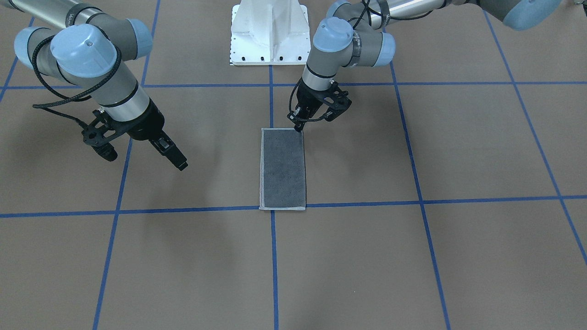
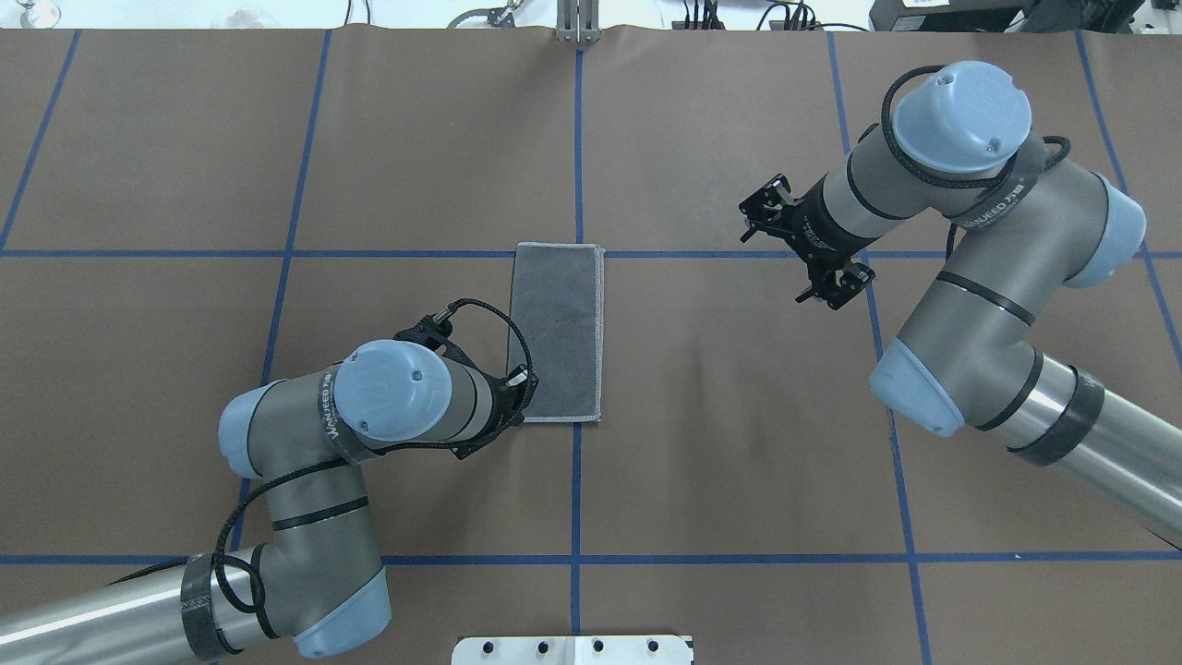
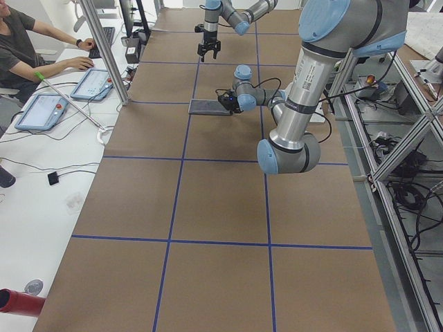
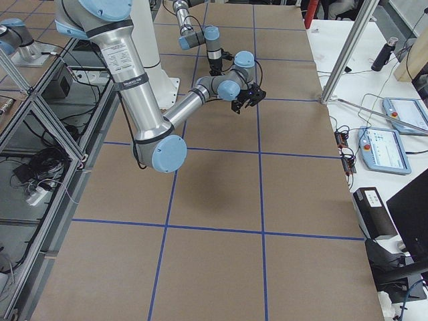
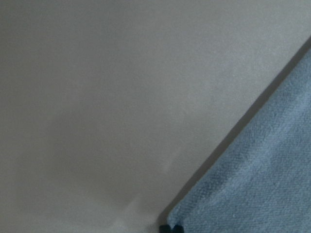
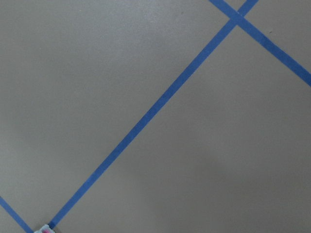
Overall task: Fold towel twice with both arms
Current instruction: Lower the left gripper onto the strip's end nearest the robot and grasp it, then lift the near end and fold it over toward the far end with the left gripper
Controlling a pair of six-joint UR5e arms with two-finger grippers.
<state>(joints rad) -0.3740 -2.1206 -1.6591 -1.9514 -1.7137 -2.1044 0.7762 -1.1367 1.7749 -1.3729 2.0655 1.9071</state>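
Note:
The towel (image 1: 283, 169) lies flat on the table as a narrow rectangle, dark grey face up, with a light stitched edge; it also shows in the overhead view (image 2: 556, 332). My left gripper (image 1: 298, 129) is shut, its tips pinched on the towel's corner nearest the robot base. The left wrist view shows that corner (image 5: 257, 184) meeting the dark fingertips (image 5: 171, 227). My right gripper (image 1: 182, 166) is open and empty, hanging above bare table well to the towel's side. A tiny pink-edged towel corner (image 6: 44, 229) shows in the right wrist view.
The white bolted pedestal base (image 1: 269, 32) stands behind the towel. Blue tape lines (image 1: 273, 256) cross the brown table. An operator (image 3: 28, 41) sits at a side desk beyond the table's edge.

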